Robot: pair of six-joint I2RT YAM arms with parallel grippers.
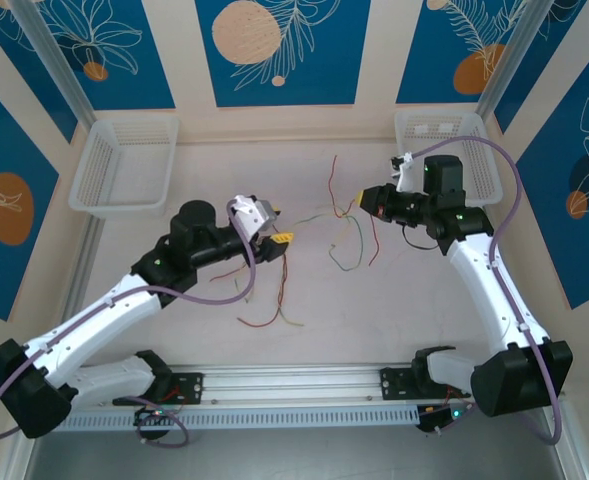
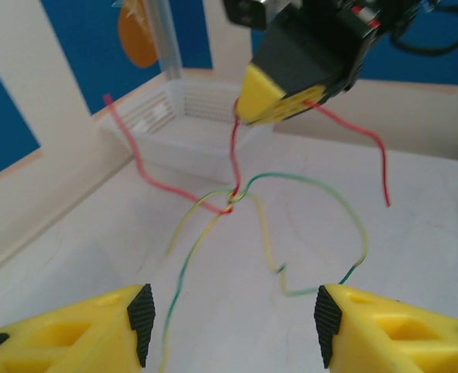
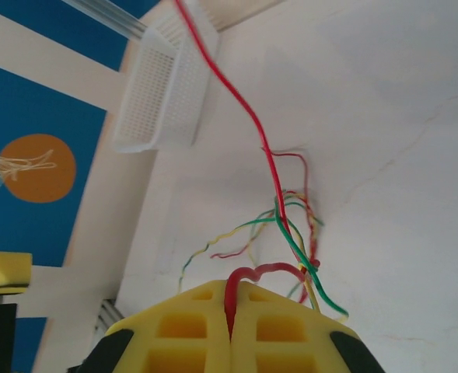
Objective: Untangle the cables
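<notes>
Thin red and yellow-green cables meet in a knot (image 2: 232,200) hanging over the table's middle (image 1: 346,214). My right gripper (image 3: 230,326) is shut on a red cable (image 3: 252,124) just above that knot, and its yellow fingers (image 2: 279,97) also face the left wrist camera. A yellow-green cable (image 2: 345,210) loops down from the knot, and green strands (image 3: 295,241) cross the red one. My left gripper (image 2: 232,326) is open short of the knot, nothing between its pads (image 2: 141,317). From above, the left gripper (image 1: 279,224) faces the right gripper (image 1: 362,199).
More loose red and pale cables (image 1: 264,318) lie on the table beside the left forearm. White baskets stand at the back left (image 1: 124,165) and back right (image 1: 449,135). An aluminium rail (image 1: 294,385) runs along the near edge.
</notes>
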